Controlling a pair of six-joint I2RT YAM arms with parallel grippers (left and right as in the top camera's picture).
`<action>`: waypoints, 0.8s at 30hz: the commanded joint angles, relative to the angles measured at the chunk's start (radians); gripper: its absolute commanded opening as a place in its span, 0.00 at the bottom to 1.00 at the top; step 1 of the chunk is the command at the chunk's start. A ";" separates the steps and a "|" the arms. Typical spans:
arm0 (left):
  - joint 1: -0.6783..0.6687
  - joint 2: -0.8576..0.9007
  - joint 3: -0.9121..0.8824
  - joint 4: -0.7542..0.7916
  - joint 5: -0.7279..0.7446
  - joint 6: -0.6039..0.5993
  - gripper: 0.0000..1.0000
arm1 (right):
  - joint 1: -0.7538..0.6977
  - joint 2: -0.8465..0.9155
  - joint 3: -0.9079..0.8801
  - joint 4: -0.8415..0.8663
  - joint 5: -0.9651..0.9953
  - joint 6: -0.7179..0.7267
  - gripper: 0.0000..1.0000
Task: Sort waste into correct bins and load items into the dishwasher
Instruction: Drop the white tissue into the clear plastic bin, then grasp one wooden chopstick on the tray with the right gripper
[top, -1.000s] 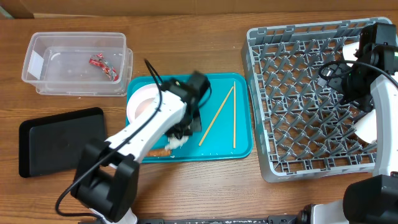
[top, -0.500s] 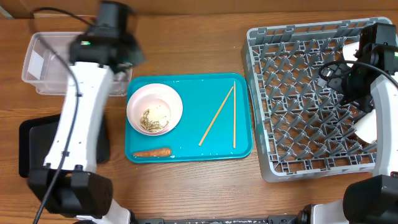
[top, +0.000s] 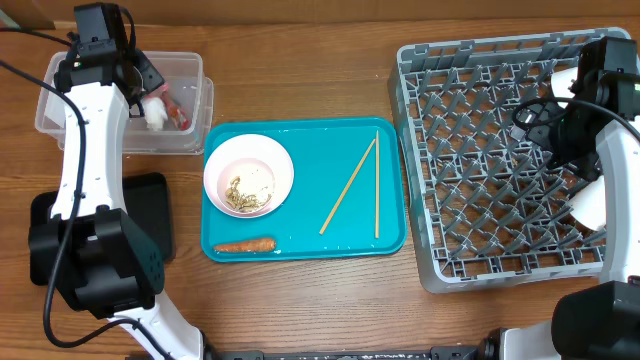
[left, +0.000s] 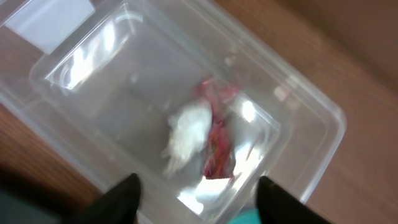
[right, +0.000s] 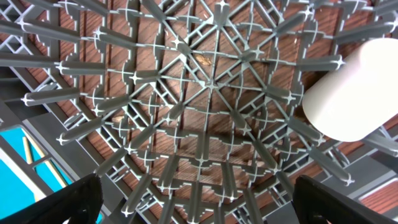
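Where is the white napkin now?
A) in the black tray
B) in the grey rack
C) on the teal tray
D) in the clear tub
D: the napkin is inside the tub, right beside the red wrapper, below the open left end effector.

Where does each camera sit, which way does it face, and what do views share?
Overhead: fixed above the table, facing straight down on the clear tub, teal tray and dish rack; both arms show.
Left wrist: on the left arm, looking down into the tub at the white napkin and red wrapper; left gripper fingers spread.
Right wrist: above the rack, looking down through its lattice beside a white cup; right gripper fingers spread.
Shared: overhead and left wrist both show the tub's contents; overhead and right wrist, the rack.
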 joint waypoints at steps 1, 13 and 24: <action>-0.008 -0.058 0.075 -0.135 0.031 0.042 0.71 | 0.009 -0.015 0.013 0.023 -0.013 -0.051 1.00; -0.009 -0.105 0.058 -0.665 0.195 0.039 0.89 | 0.379 0.004 0.012 0.247 -0.259 -0.093 0.99; -0.009 -0.105 0.057 -0.656 0.196 0.037 0.90 | 0.682 0.261 0.003 0.238 -0.209 0.238 0.90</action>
